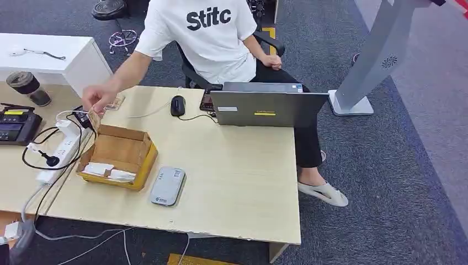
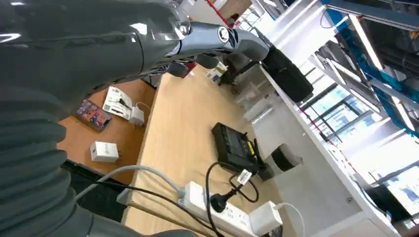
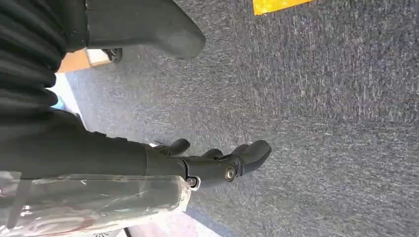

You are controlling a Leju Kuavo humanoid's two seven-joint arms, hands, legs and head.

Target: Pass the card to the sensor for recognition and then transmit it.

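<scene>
Currently both empty: left robot hand (image 2: 197, 42) fingers spread above desk (image 2: 188, 133); right robot hand (image 3: 207, 163) loosely open over carpet (image 3: 321, 98).

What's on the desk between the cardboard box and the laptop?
In the head view, mostly bare desktop separates the cardboard box from the laptop; a black mouse with its cable lies toward the far edge.
</scene>
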